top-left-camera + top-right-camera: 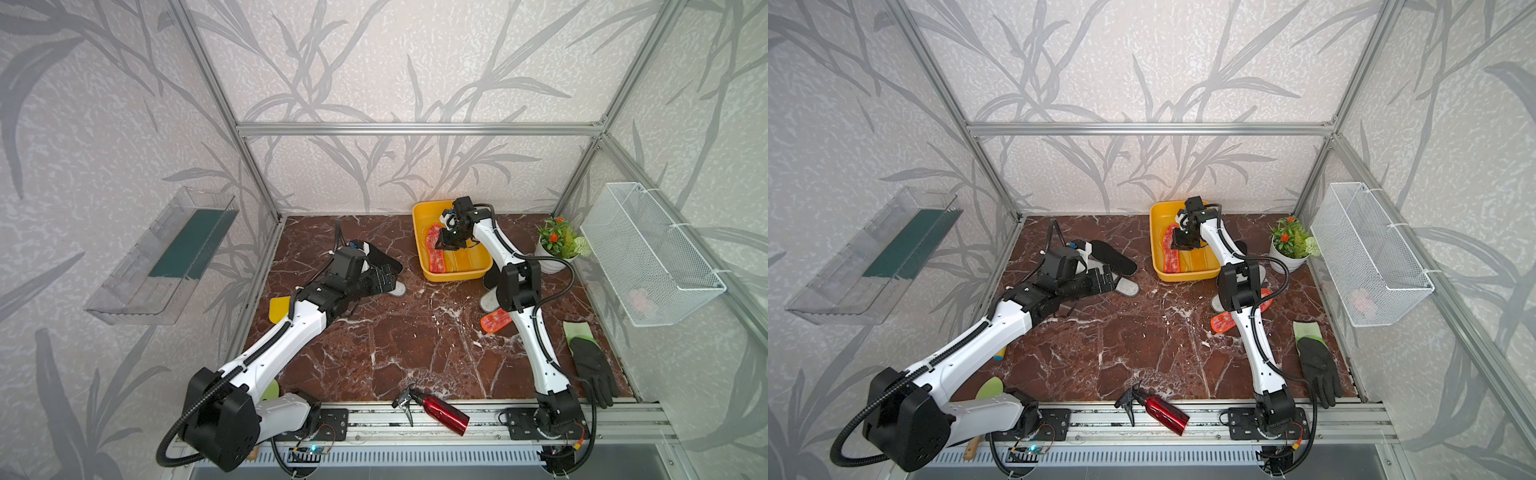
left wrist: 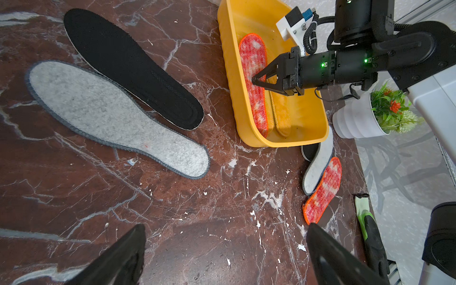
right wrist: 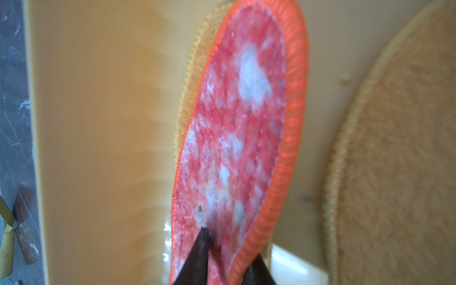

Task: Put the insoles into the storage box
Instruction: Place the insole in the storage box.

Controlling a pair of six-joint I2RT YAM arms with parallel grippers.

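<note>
Eight insoles (image 2: 118, 118), one storage box (image 2: 231, 81), one glove (image 1: 592, 370)

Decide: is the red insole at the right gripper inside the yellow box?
Inside: the red insole lies within the box walls, partly over a yellow insole.

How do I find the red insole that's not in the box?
Start at the yellow storage box at the back of the table. In front of it, a red-orange insole lies against a grey one. Its twin is already inside.
</note>
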